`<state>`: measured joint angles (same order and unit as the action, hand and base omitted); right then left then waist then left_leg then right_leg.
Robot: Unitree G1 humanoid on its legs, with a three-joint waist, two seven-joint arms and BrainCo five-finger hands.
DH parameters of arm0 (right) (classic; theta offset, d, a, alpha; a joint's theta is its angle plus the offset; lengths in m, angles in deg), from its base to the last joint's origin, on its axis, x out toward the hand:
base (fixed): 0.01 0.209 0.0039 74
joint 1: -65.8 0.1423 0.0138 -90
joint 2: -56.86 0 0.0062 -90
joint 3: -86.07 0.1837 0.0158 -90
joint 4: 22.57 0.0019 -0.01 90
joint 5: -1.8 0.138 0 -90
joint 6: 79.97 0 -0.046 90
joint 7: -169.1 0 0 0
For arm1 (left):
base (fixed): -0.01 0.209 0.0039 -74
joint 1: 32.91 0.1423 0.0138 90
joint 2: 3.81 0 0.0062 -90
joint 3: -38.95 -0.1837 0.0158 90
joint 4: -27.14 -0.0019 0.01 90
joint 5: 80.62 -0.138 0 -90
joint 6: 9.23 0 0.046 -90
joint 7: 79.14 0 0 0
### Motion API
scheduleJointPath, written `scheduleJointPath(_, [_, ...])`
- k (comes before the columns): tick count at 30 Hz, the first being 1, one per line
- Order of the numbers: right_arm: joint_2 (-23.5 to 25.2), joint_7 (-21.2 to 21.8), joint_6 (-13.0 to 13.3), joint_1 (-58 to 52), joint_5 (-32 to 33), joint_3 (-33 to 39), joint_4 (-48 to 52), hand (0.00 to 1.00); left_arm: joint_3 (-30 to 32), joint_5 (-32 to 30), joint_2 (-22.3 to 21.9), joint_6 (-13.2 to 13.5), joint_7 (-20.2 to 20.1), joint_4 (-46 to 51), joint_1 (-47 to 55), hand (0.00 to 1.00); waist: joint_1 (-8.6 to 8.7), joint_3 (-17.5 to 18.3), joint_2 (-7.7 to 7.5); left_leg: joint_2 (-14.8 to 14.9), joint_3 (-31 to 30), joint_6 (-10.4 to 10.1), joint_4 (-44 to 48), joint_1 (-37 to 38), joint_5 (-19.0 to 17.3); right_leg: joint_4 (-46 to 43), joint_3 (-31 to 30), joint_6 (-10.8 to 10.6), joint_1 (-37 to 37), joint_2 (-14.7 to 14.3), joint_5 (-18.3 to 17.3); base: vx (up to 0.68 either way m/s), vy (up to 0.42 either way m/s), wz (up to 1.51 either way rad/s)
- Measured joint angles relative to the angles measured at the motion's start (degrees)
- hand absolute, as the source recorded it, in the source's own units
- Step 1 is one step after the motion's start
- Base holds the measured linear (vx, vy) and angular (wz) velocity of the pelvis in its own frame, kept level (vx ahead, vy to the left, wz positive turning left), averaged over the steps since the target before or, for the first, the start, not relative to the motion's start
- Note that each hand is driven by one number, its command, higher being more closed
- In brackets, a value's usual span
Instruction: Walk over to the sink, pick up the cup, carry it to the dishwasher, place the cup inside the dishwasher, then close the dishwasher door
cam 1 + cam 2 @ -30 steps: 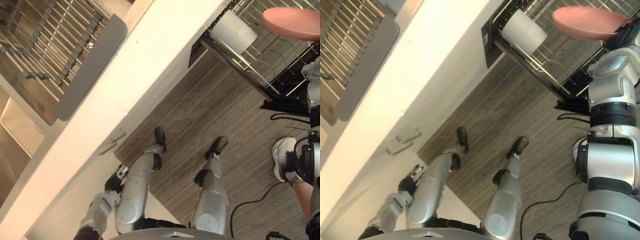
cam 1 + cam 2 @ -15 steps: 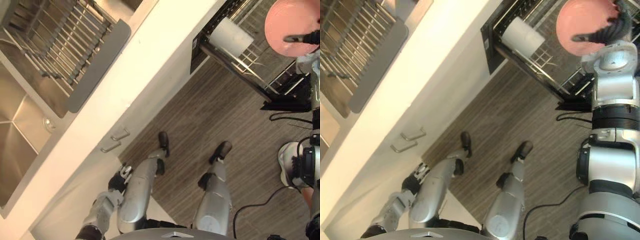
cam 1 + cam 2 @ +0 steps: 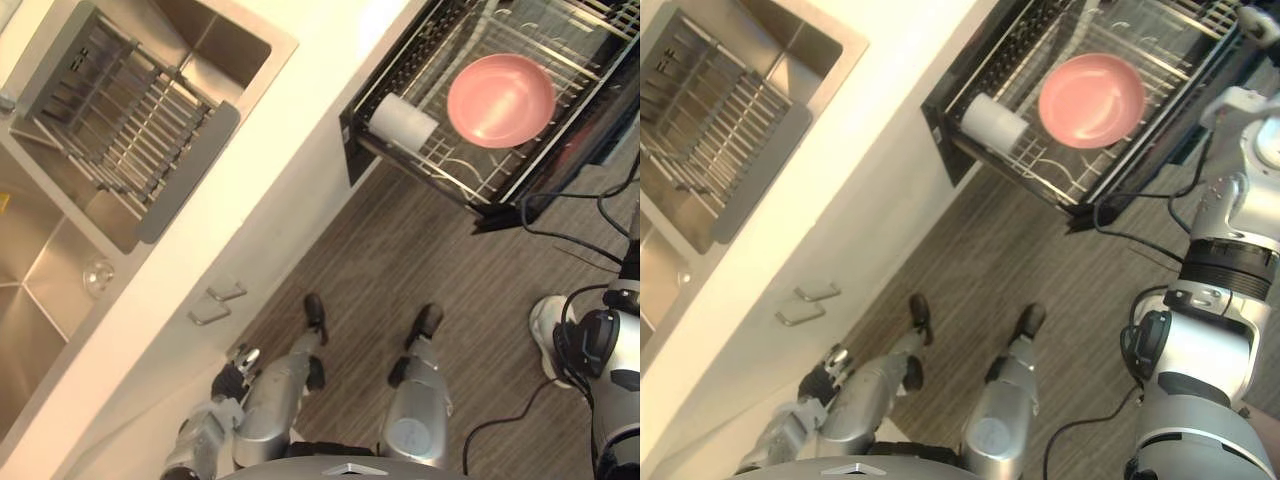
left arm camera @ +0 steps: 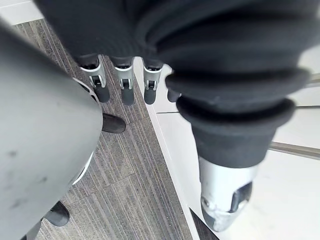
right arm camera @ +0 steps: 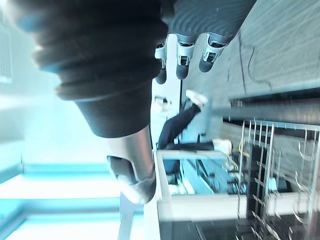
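The dishwasher's wire rack [image 3: 452, 188] stands pulled out at the upper right. A pink bowl [image 3: 500, 100] lies in it, hollow side up. Beside the bowl a white cup [image 3: 403, 120] lies on its side at the rack's near corner. My right hand [image 5: 184, 56] is open with straight fingers and nothing in them; it shows past the rack's far right edge [image 3: 1261, 22], apart from the bowl. My left hand [image 3: 232, 372] hangs open by my leg next to the white cabinet front, fingers [image 4: 123, 88] straight and empty.
The steel sink [image 3: 40, 300] with a grey drying rack [image 3: 130, 130] is set in the white counter [image 3: 290, 150] at the left. A small clear round thing [image 3: 97, 275] sits in the basin. Cabinet handles [image 3: 215, 305] are below. A person's white shoe [image 3: 548, 335] stands at the right.
The pink bowl was in my right hand above the rack; now it lies in the rack and the hand has let go and drawn off. The camera has shifted.
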<state>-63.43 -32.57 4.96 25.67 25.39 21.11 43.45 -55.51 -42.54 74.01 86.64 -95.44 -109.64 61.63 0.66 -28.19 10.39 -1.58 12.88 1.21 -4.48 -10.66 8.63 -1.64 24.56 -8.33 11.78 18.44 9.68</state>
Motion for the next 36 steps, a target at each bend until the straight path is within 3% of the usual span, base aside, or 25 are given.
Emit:
scheduleJointPath(4, [-0.32, -6.15, 3.95, -4.41, 9.53, 5.61, -5.19, 1.0, 0.57, 0.02, 0.0, 0.52, 0.14, -1.73, 0.08, 0.0, 1.3, 0.18, -0.26, 0.62, 1.17, -0.41, -0.36, 0.94, 0.14, -0.6, -0.97, -0.11, -0.1, -0.36, -0.36, 0.01, -0.057, -0.12])
scheduleJointPath(8, [-0.28, -5.1, 4.47, -10.09, 17.91, 6.96, -11.06, 1.0, 1.16, 0.01, 0.0, 0.54, 0.1, -3.33, 0.08, 0.0, 2.84, 0.26, -0.33, 1.13, 1.56, -1.07, -0.41, 1.26, 0.2, -0.77, -1.48, 0.01, -0.04, -0.72, -0.56, 0.02, -0.063, -0.08])
scheduleJointPath(11, [0.04, -1.86, 3.29, -12.6, 24.39, 7.03, -15.71, 1.0, 1.07, 0.01, 0.01, 0.86, 0.1, -3.76, 0.07, 0.0, 3.02, 0.27, -0.33, 1.45, 1.82, -1.46, -0.41, 1.26, 0.11, -0.72, -1.67, 0.16, 0.14, -0.88, -0.62, 0.02, -0.062, -0.06])
scheduleJointPath(16, [1.76, 5.87, -1.76, -15.63, 32.82, 4.65, -20.43, 1.0, 0.85, -0.01, 0.04, 1.71, -0.09, -4.55, 0.0, 0.0, 2.82, 0.3, -0.31, 1.71, 1.67, -1.87, -0.41, 0.38, 0.39, 0.17, -1.41, 0.33, 0.5, -1.14, -0.44, 0.03, -0.061, 0.02])
scheduleJointPath(21, [4.41, 12.95, -4.42, -15.63, 33.32, 0.57, -24.79, 1.0, -0.76, -0.07, 0.75, 1.64, -0.1, -5.79, -0.62, 0.0, 1.39, 1.86, -0.31, 1.66, 0.82, -1.67, -0.39, -2.35, 1.38, 0.47, -0.51, 0.53, 2.43, -1.34, 0.54, 0.06, -0.053, 0.1])
scheduleJointPath(26, [7.43, 16.69, -6.26, -12.72, 31.47, -4.44, -24.78, 1.0, -2.4, -0.01, 0.8, 1.72, -0.19, -5.69, -1.01, 0.0, 0.48, 2.31, 0.36, 1.16, -1.79, -1.66, -0.37, -3.9, 1.9, 0.09, 1.57, 0.47, 2.67, -0.78, 0.5, 0.06, -0.046, 0.21])
scheduleJointPath(28, [8.62, 17.75, -6.76, -11.07, 29.81, -6.45, -24.77, 1.0, -2.84, 0.03, 0.76, 1.73, -0.3, -5.64, -1.53, 0.0, -0.65, 2.42, 0.53, 0.91, -2.27, -1.5, -0.37, -4.48, 2.19, -0.69, 2.04, 0.37, 3.18, -0.43, 0.28, 0.03, -0.03, 0.24])
scheduleJointPath(34, [9.78, 15.28, -6.6, -9.62, 23.16, -7.2, -26.08, 1.0, -3.71, 0.17, 0.7, 2.33, -0.35, -5.57, -1.68, 0.0, -1.29, 2.54, 0.97, -0.36, -6.53, -1.69, -0.37, -5.51, 2.99, -6.07, 5.64, 0.31, 3.44, 2.17, -2.82, 0.01, -0.02, 0.36])
scheduleJointPath(36, [9.33, 14.78, -6.74, -8.71, 20.84, -8.58, -26.08, 1.0, -4.77, 0.71, 0.39, 3.0, -0.36, -5.56, -1.66, 0.0, -1.84, 2.53, 2.11, -0.52, -8.27, -2.22, -0.38, -5.8, 3.37, -8.22, 7.0, 0.38, 3.46, 2.92, -4.1, -0.01, -0.059, 0.37])
